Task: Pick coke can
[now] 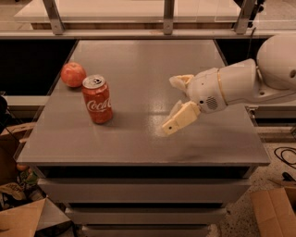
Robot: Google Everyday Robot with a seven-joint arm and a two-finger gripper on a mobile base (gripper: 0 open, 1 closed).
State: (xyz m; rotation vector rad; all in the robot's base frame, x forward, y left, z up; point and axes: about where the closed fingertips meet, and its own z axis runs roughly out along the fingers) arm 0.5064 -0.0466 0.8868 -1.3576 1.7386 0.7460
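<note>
A round red apple [73, 74] is sitting near the left edge of the grey counter [138, 60], towards its rear. The gripper [178, 104] is hovering above the counter's right half. Behind the counter, metal posts [169, 14] are rising past a pale shelf. Cardboard boxes are lying on the floor at lower left [21, 222] and lower right [275, 213], and a dark cable [284, 155] is curling on the floor at right.

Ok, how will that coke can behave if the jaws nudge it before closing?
The coke can stands upright, tall and narrow, so a high nudge would likely tip it, and it could then roll. Its smooth round wall may slip in the jaws. The gripper hangs open right of it in the view, well apart.
</note>
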